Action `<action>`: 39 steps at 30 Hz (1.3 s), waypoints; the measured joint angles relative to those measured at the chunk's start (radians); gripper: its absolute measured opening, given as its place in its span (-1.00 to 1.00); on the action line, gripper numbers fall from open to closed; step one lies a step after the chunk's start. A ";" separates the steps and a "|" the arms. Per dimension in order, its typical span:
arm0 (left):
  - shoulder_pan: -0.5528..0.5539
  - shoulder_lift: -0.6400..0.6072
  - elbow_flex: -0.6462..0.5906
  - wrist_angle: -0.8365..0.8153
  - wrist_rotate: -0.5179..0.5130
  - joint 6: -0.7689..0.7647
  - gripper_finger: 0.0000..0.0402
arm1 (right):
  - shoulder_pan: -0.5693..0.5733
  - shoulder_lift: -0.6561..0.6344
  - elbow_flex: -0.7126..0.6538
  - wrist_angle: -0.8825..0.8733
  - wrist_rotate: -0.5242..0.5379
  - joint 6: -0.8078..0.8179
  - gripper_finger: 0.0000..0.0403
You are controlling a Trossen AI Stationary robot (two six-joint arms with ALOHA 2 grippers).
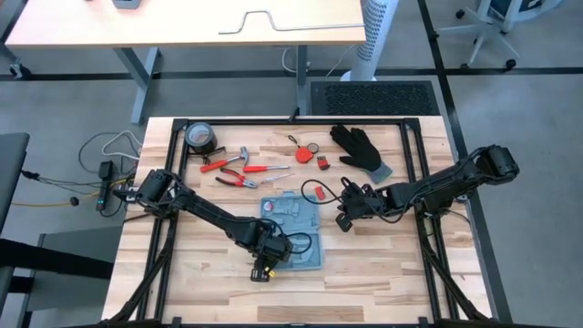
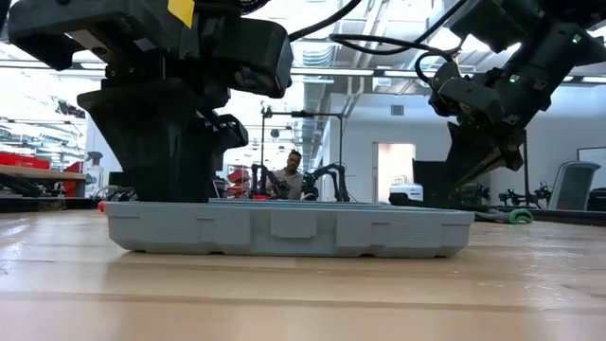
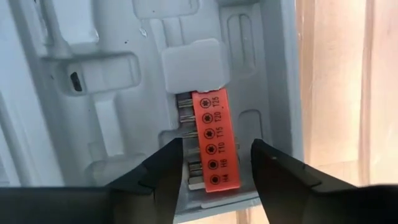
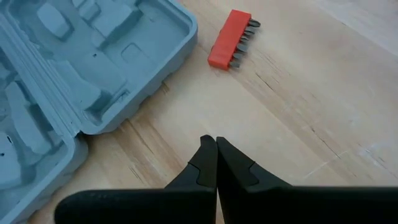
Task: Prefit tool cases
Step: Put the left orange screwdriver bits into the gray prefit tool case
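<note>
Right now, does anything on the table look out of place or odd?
Nothing is damaged or spilled. One red bit holder sits in the open case between the left gripper's open fingers; a second holder lies loose on the wood beside the case.

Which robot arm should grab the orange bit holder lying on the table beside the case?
Probably the right. The right hand hangs, shut, just short of the loose bit holder beside the tool case. The left hand is open around another bit holder inside the case.

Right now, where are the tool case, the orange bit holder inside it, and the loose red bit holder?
tool case (image 1: pixel 293 233), high view, moulded interior.
orange bit holder (image 3: pixel 211 143), left wrist view, labelled face.
loose red bit holder (image 4: pixel 227 46), right wrist view, red body.
</note>
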 joint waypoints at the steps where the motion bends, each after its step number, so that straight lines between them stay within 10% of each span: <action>1: 0.000 0.000 0.000 0.000 0.003 -0.003 -0.11 | 0.000 0.000 0.000 0.000 0.000 0.000 -0.97; 12: 0.001 -0.013 0.000 0.014 0.057 -0.029 -0.03 | 0.001 0.000 0.000 0.022 0.000 0.001 -0.97; 39: 0.004 -0.175 -0.020 0.032 -0.253 -0.060 -0.05 | 0.016 0.000 0.000 0.238 -0.005 -0.012 -0.97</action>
